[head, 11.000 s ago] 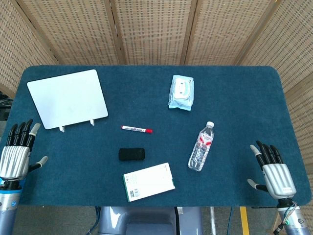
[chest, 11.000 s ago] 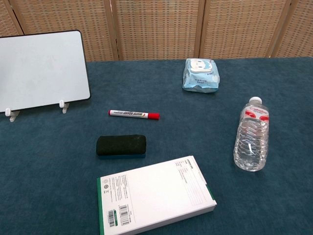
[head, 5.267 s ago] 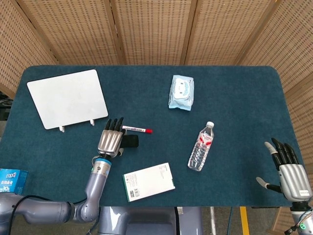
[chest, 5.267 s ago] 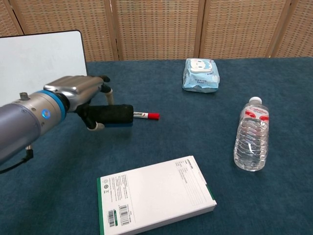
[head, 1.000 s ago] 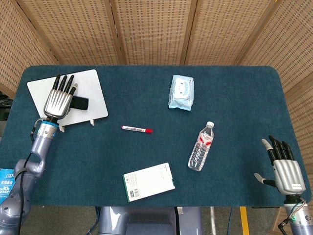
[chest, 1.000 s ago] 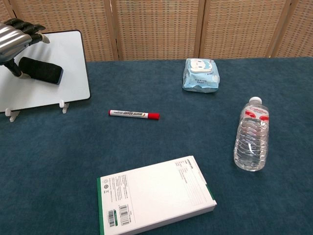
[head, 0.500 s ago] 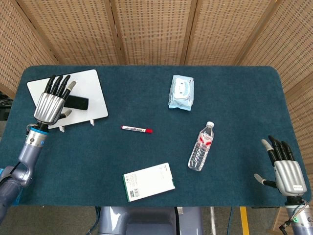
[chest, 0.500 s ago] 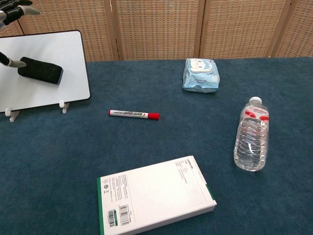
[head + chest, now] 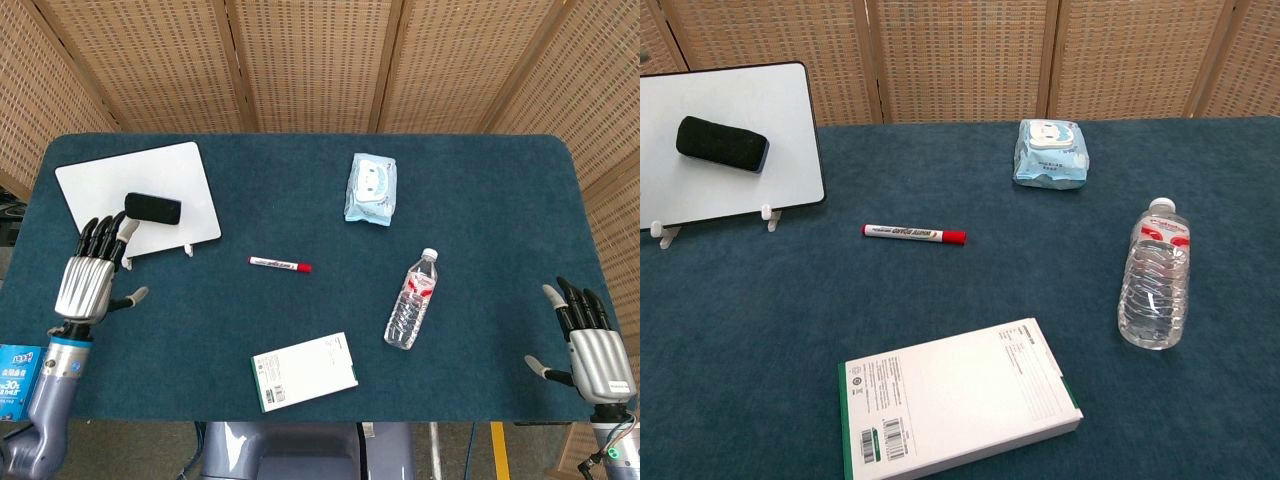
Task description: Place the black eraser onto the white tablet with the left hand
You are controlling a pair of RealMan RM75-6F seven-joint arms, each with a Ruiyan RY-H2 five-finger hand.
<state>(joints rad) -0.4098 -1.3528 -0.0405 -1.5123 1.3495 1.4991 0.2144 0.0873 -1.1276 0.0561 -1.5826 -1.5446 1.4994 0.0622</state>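
The black eraser [image 9: 153, 208] [image 9: 722, 144] lies on the white tablet [image 9: 100, 185] [image 9: 730, 195], which leans on small white feet at the table's far left. My left hand [image 9: 88, 281] is nearer the front edge than the tablet, apart from the eraser, fingers spread and holding nothing. At the front right corner my right hand [image 9: 592, 352] is open with its fingers apart. The chest view shows neither hand.
A red-capped marker [image 9: 280, 264] [image 9: 914, 234] lies mid-table. A white box [image 9: 304, 371] [image 9: 958, 401] sits near the front edge, a water bottle [image 9: 412, 299] [image 9: 1155, 287] lies to the right, and a wipes pack [image 9: 371, 188] [image 9: 1051, 154] sits further back. A blue carton [image 9: 18, 383] shows at the lower left.
My left hand has let go of the eraser and drawn back from the tablet toward the front edge. The eraser stays on the tablet. The right hand is nearly still.
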